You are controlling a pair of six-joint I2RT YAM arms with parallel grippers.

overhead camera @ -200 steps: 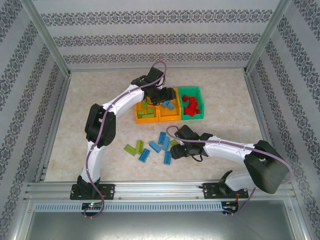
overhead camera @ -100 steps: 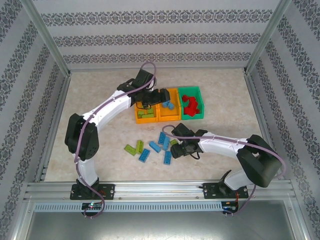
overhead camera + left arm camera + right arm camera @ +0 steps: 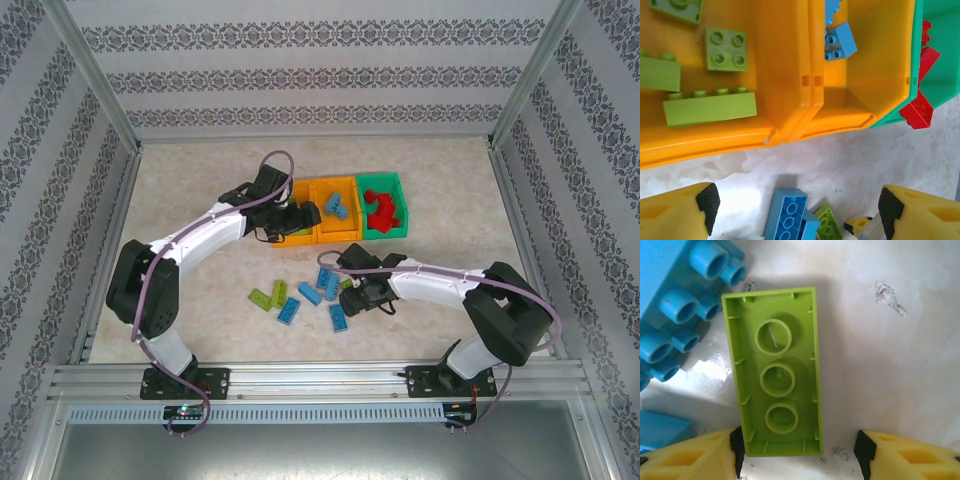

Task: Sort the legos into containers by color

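Left claw (image 3: 797, 210), spread and empty, hangs over the desk (image 3: 865, 160) just before the containers (image 3: 790, 90). Their left orange bin holds lime legos (image 3: 710, 107), the middle orange bin blue, the green bin red. Right claw (image 3: 800, 452), spread, straddles an upturned lime brick (image 3: 777, 372) lying beside blue bricks (image 3: 675, 315).

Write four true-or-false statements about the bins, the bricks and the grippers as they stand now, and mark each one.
1. The green bin holds red bricks. True.
2. The middle orange bin holds red bricks too. False: it holds blue bricks.
3. The lime green brick by the right gripper lies studs up. False: its hollow underside faces up.
4. The left gripper is open and holds nothing. True.
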